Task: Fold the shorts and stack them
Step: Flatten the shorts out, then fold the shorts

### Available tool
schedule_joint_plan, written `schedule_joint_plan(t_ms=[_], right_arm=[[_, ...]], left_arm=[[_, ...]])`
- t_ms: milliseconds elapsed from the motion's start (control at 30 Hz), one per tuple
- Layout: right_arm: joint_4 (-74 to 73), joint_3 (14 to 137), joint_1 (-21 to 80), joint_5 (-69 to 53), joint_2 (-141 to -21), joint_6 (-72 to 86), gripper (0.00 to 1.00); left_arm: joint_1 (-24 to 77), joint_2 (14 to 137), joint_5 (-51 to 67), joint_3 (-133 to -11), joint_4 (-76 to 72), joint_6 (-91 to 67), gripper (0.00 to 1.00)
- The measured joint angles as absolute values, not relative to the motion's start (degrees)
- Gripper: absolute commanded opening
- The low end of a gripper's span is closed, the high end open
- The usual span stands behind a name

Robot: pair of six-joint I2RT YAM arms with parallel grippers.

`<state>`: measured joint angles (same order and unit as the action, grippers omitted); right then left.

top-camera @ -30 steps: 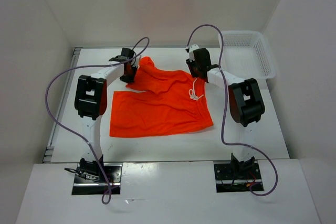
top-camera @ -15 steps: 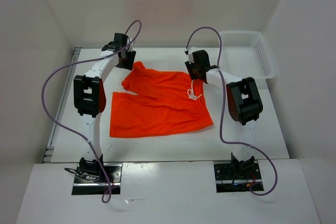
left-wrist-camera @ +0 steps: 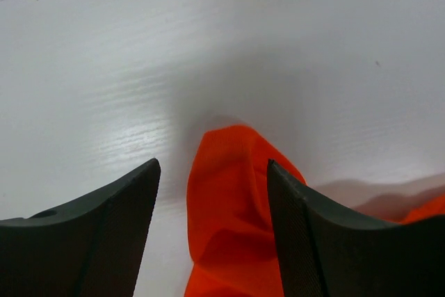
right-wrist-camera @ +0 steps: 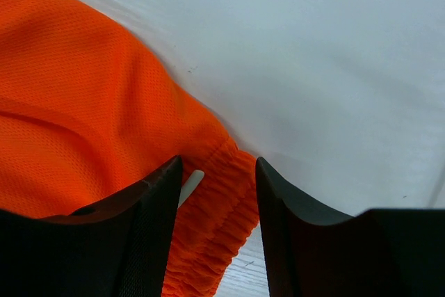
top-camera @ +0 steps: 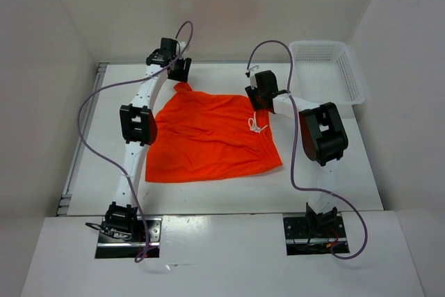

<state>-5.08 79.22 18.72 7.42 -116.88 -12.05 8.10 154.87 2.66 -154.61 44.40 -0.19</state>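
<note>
Because each wrist housing covers its fingertips from above, jaw contact is judged from the wrist views alone. The shorts point(top-camera: 208, 137) lie spread on the table point(top-camera: 334, 172). On the left gripper point(left-wrist-camera: 211, 168) the jaws stand apart, with the raised far corner between them, ungripped. On the right gripper point(right-wrist-camera: 217, 165) the jaws stand apart astride the gathered waistband point(right-wrist-camera: 222, 206); contact unclear.
</note>
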Motion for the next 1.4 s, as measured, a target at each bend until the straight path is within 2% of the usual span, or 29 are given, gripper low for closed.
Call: schedule_joint_plan(t_ms=[100,200,333,367,433,467,533,567,667,700,800,1000,1167,1300,1400], right_arm=[[-5.02,79.20,18.72,8.08,-116.88,-12.73,0.56],[-4.97,79.20,18.72,7.88,-116.88,-13.39,0.64],[-5.08,78.56,18.72,5.63,-116.88,-14.50,0.73],[-5.04,78.17,18.72,5.32,-116.88,-14.87,0.74],[-5.08,77.08,18.72,5.15,-116.97,-15.84,0.74],[-4.97,76.64,18.72,5.21,-117.14,-16.36,0.71],[-4.08,76.34,18.72,5.26,-117.25,-17.32,0.61],[-3.75,76.27,18.72,5.28,-117.40,-17.74,0.49],[-3.07,75.81,18.72,5.13,-117.60,-18.70,0.28],[-3.01,75.72,18.72,5.13,-117.60,-19.11,0.15],[-2.63,75.66,18.72,5.28,-117.56,-19.59,0.00],[-2.68,75.24,18.72,6.96,-116.14,-21.28,0.00],[-3.18,74.48,18.72,7.33,-109.86,-22.90,0.00],[-3.22,71.55,18.76,5.80,-99.94,-25.76,0.00],[-3.07,67.46,19.92,3.75,-92.95,-28.71,0.00]], left_arm=[[8.56,160.40,1.32,-161.71,46.28,-0.19,0.71],[9.10,162.45,1.23,-162.85,48.69,-0.19,0.64],[9.61,162.69,2.92,-162.85,50.09,-0.21,0.41],[9.76,162.69,3.33,-162.85,50.39,-0.14,0.29],[9.98,162.67,4.38,-162.85,50.83,-0.21,0.17],[10.04,162.63,4.73,-162.85,50.96,-0.30,0.08],[10.13,162.52,5.10,-162.80,51.22,-0.23,0.03],[10.22,162.41,5.19,-162.74,51.35,-0.23,0.01],[10.26,162.10,5.23,-162.60,52.25,-0.19,0.00],[10.26,161.80,5.23,-162.28,52.60,-0.19,0.00],[9.98,160.77,4.71,-161.29,54.17,-0.19,0.00],[7.68,156.03,2.35,-159.94,55.92,-0.19,0.00],[5.37,144.09,0.73,-154.17,57.19,-0.21,0.00],[3.81,130.45,0.27,-142.06,58.83,-0.23,0.00],[3.11,119.61,-0.10,-127.20,57.82,-0.25,0.00]])
